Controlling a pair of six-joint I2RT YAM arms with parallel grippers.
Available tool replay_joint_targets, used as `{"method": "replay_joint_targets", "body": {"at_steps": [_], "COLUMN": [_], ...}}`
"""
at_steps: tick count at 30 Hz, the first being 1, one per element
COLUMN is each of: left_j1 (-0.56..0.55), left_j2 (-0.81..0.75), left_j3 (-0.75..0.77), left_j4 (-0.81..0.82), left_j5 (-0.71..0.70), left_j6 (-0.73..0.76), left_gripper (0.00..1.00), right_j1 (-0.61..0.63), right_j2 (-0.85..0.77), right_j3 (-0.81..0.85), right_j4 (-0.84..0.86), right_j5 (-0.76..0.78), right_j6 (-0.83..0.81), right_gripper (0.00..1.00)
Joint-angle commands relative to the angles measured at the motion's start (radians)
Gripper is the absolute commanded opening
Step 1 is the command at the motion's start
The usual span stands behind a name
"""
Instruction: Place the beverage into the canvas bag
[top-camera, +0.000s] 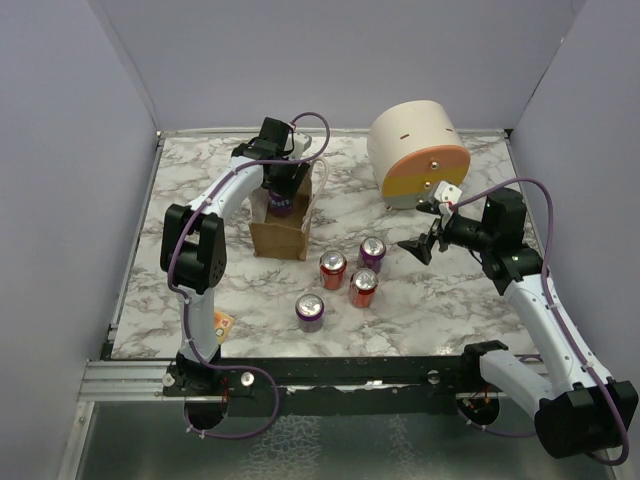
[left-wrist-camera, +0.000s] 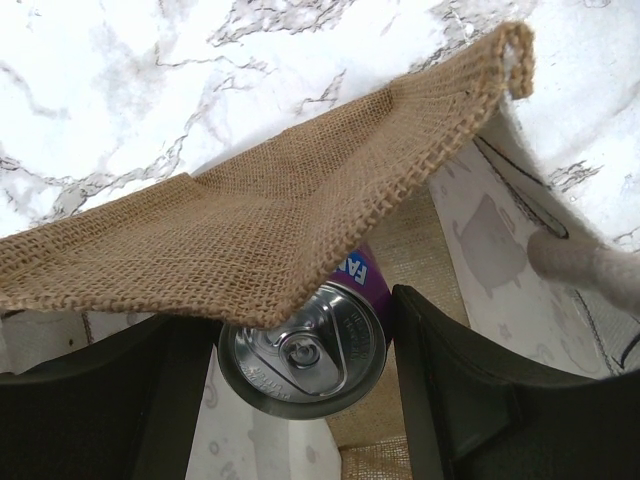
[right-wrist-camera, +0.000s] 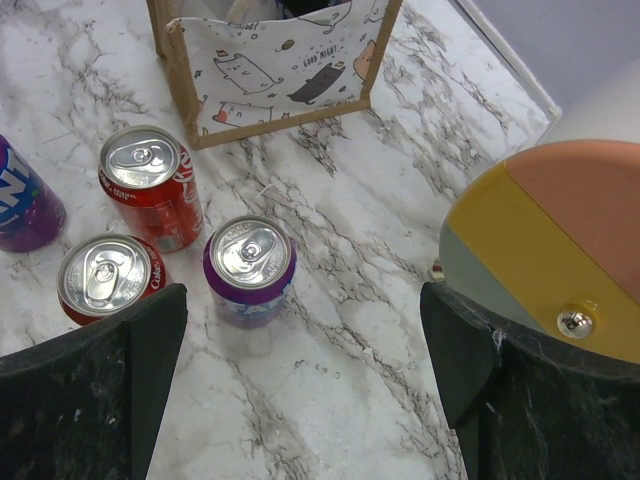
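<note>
Gripped by my left pincer (top-camera: 283, 193), the purple can (left-wrist-camera: 305, 348) sits at the canvas bag (top-camera: 280, 238)'s mouth; my right pincer (right-wrist-camera: 300, 340) gapes wide.

Purple can (left-wrist-camera: 305, 350) between black fingers (left-wrist-camera: 470, 400), canvas bag (left-wrist-camera: 250, 240) rim overlapping

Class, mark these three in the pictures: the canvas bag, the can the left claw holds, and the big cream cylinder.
canvas bag (top-camera: 279, 240): top view, its brown front wall.
purple can (left-wrist-camera: 303, 352): left wrist view, its silver lid.
cream cylinder (top-camera: 410, 128): top view, its curved side.
</note>
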Motion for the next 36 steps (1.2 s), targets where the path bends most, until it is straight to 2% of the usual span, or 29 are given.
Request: {"method": "replay_joint_targets", "body": {"at_steps": [1,5,11,18,29,36], "left_j1": [0.004,0.004,0.004,0.004,0.004,0.004], "left_j2": [0.0,-0.008,-0.015,-0.02,-0.096,-0.185], "left_j3": [0.009,0.019,0.031,0.034,0.056,0.048], "left_j4": [0.043,0.044,0.033,0.03,0.018,0.014], "left_j5": [-0.05,-0.06,-0.07,-0.078,-0.047,-0.03], "left_j6": [0.028,0.03,0.031,0.037,0.022,0.012], "left_gripper": [0.3,0.39,0.66,0.8,0.89,0.9], "right_j1": [-0.005,-0.005,-0.005,-0.005,-0.005,-0.005], "right_j2": [-0.01,-0.006,-0.005,-0.002,-0.001,0.0], "right_j3": [-0.01,-0.01,-0.009,-0.01,-0.01,-0.01], "right_j4": [0.003,0.003,0.002,0.003,0.003,0.003], "right_j5": [0.02,0.017,0.017,0.016,0.016,0.014], "right_j6": [-0.015,-0.013,-0.012,-0.009,-0.01,-0.008], "right_gripper": [1.0,1.0,1.0,1.0,1.0,1.0]}}
